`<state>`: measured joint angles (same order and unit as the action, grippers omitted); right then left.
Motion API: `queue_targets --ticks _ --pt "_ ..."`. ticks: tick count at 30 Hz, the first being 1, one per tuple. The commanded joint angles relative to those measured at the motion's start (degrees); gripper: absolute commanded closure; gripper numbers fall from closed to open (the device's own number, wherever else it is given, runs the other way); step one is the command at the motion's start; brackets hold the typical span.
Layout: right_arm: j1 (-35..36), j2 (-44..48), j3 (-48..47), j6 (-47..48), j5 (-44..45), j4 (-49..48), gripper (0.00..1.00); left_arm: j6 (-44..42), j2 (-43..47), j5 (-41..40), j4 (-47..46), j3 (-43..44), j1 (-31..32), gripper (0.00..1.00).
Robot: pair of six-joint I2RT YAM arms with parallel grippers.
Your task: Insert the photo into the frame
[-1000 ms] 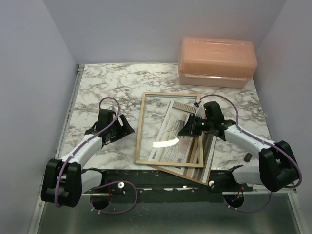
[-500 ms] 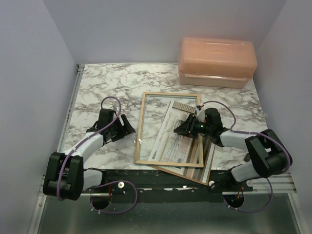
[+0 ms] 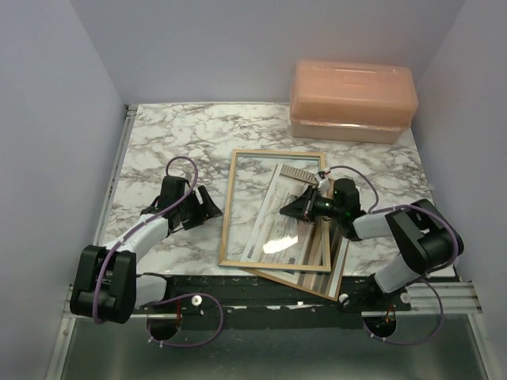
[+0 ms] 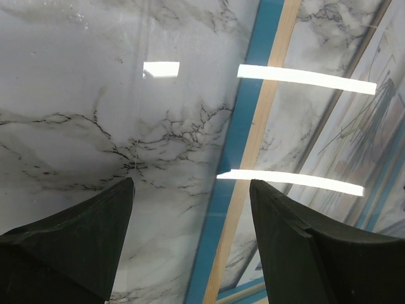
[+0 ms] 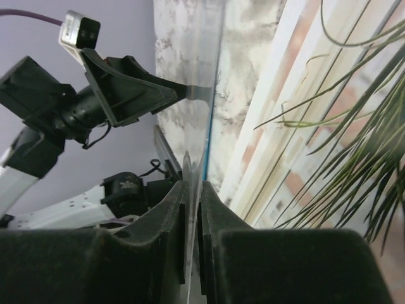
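The frame (image 3: 226, 229) lies back up on the marble table, pale wood on top. Its blue and wood left rail (image 4: 243, 145) shows in the left wrist view. The photo (image 3: 273, 218) of a spiky plant lies askew inside the frame opening, glossy with glare. My right gripper (image 3: 297, 207) is over the middle of the photo. In the right wrist view it (image 5: 193, 187) is shut on a thin sheet edge, with the plant print (image 5: 329, 126) right beside the fingers. My left gripper (image 3: 204, 207) is open and empty just left of the frame, its fingertips straddling marble and rail (image 4: 190, 183).
A peach plastic box (image 3: 352, 99) stands at the back right. A brown backing sheet (image 3: 321, 273) lies under the frame's lower right corner, near the front edge. Grey walls close in the left, back and right sides.
My right gripper has shifted a little left over the frame and its arm has drawn in. The glare on the photo has moved lower right. The left gripper barely moved.
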<state>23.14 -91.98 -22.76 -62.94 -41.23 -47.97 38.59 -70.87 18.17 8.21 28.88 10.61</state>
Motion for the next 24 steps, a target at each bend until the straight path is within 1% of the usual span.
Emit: queue_targets --ticks 1,7,9,12,17,21,24 --pt "0.1 6.8 -2.5 4.9 1.7 9.3 0.88 -0.5 3.9 2.9 1.7 0.4 0.0 0.24" --pt "0.2 17.8 -11.8 16.0 9.1 35.9 0.99 -0.5 12.0 2.8 4.6 0.3 0.1 0.21" --pt "0.2 20.4 -15.0 18.7 11.7 43.6 1.0 -0.3 13.4 2.8 5.2 0.2 0.3 0.21" --pt "0.2 23.3 -18.5 20.6 14.3 49.9 1.0 0.4 13.8 2.6 5.5 -0.1 1.1 0.21" --pt "0.2 26.3 -24.6 23.4 17.0 59.6 1.0 1.8 11.9 2.7 4.0 -0.9 3.1 0.23" --pt "0.1 28.3 -29.8 24.8 18.4 65.0 1.0 4.2 9.8 2.5 1.9 -2.0 5.5 0.28" --pt "0.2 28.5 -34.3 26.2 19.9 69.9 1.0 5.7 8.2 0.7 1.0 -2.7 8.0 0.34"
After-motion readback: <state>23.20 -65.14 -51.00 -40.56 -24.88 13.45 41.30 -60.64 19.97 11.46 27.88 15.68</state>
